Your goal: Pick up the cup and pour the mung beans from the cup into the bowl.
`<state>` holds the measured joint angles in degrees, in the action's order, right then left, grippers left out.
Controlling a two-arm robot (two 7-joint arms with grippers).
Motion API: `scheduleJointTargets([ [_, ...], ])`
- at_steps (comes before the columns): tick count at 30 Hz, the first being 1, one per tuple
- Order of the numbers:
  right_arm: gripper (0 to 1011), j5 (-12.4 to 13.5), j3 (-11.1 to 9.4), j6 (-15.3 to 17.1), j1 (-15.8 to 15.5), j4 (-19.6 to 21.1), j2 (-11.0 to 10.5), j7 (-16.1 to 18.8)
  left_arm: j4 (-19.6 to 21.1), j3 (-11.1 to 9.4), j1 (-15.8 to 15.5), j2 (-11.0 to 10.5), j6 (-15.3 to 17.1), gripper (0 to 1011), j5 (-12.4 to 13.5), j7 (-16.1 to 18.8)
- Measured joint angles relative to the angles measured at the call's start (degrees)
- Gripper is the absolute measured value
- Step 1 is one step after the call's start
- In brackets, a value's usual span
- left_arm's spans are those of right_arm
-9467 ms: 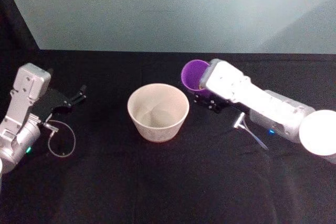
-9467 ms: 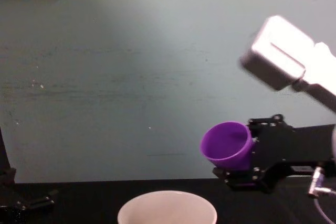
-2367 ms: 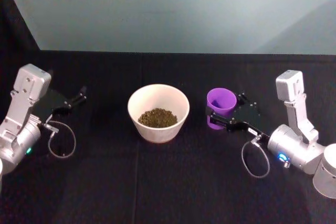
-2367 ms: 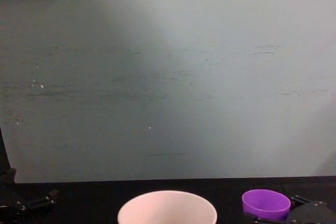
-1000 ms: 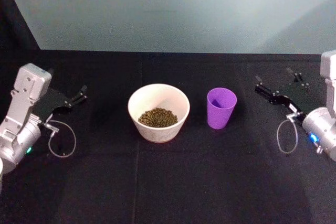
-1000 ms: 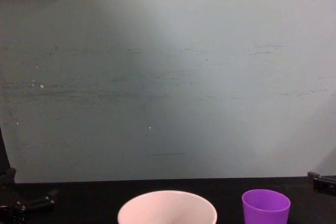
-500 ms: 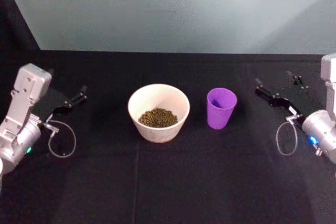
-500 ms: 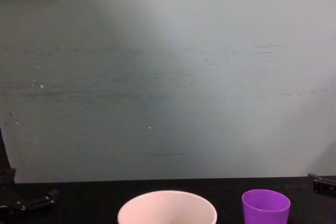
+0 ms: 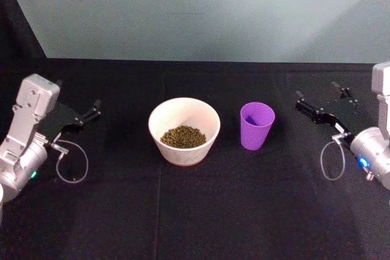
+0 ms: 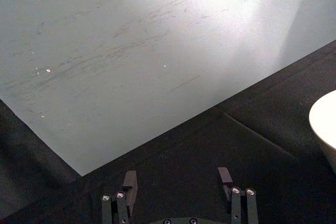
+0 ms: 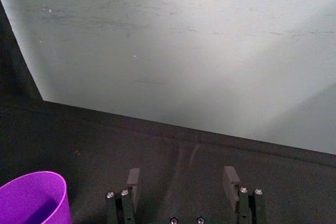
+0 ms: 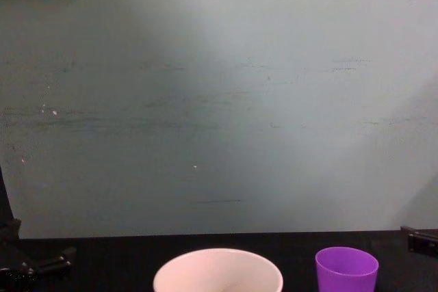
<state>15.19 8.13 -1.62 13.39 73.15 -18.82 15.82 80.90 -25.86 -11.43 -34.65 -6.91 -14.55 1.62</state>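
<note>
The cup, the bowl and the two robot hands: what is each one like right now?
cup: upright on the table, looks empty, nothing holding it.
bowl: upright, beside the cup and apart from it, with mung beans in the bottom.
right gripper: jaws open, holding nothing, off to the cup's right.
left gripper: jaws open, holding nothing, parked at the left of the table.

I see the white bowl low down — my purple cup stands upright just right of it, apart.
</note>
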Motion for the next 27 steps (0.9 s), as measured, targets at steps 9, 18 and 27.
scheduleJointTargets([
  [9,1002,-0.06,0.04,0.03,0.03,0.00,-0.04,0.00,0.00,0.00,0.00,0.00,0.00,1000,0.00,0.00],
  [18,1002,-0.06,0.04,0.03,0.03,0.00,-0.04,0.00,0.00,0.00,0.00,0.00,0.00,1000,0.00,0.00],
  [27,1000,-0.05,0.04,0.03,0.03,0.00,-0.04,-0.01,0.00,0.00,0.00,0.00,0.00,1000,0.00,0.00],
])
